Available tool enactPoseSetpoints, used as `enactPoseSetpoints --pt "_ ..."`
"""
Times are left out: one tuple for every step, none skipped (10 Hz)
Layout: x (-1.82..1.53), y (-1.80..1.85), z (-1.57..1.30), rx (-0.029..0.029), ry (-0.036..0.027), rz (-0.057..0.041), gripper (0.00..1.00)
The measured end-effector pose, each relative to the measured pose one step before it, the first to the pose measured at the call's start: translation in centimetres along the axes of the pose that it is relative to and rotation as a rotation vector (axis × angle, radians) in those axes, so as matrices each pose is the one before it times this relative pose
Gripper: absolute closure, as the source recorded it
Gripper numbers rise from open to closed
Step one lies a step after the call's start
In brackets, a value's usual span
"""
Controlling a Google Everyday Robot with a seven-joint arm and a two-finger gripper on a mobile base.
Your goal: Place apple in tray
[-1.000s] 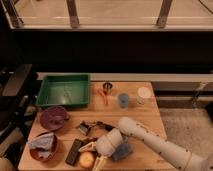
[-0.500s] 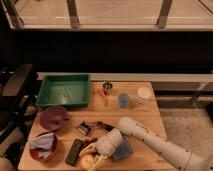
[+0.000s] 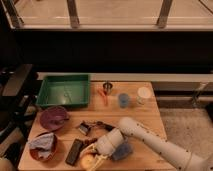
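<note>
At the table's (image 3: 146,119) front edge, the gripper's (image 3: 91,159) fingers (image 3: 101,158) are shut by the apple (image 3: 86,162).

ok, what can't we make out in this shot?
Camera view, the only view:
- Apple: partly covered by the gripper, which is at the table's front edge. Cannot tell whether it is lifted or resting.
- Tray: pale marks inside, too blurred to identify.
- Front-left bowl: bluish contents, too blurred to name.
- Arm: cut off at the bottom-right corner.
</note>
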Motion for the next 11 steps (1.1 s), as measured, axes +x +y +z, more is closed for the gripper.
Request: enactPoseSetpoints --pt "-0.002 0.004 -0.003 -0.00004 0.00013 0.00003 1.00" --pt "-0.001 0.007 -0.004 -0.00006 0.00042 0.00016 1.00" --pt "-0.002 0.010 0.007 -0.00024 0.00004 -0.00005 1.00" --pt "-0.030 0.029 -0.200 0.00254 0.00741 0.00476 1.00" --pt "-0.295 -0.086 -1.055 0.02695 0.03196 0.02859 1.00" --pt "-0.638 -0.303 -1.809 0.03907 0.02787 0.03278 1.00" --pt "-0.466 -0.194 -1.589 0.03233 0.01462 0.02446 1.00" --pt "-0.243 -0.069 -0.437 0.00771 0.00435 0.00585 1.00" --pt "-0.026 0.004 0.158 -0.00397 0.00041 -0.00122 1.00" --pt "-0.025 -0.021 -0.028 0.00078 -0.00038 0.00002 1.00" --pt "0.043 0.016 -0.118 0.00318 -0.00138 0.00170 1.00"
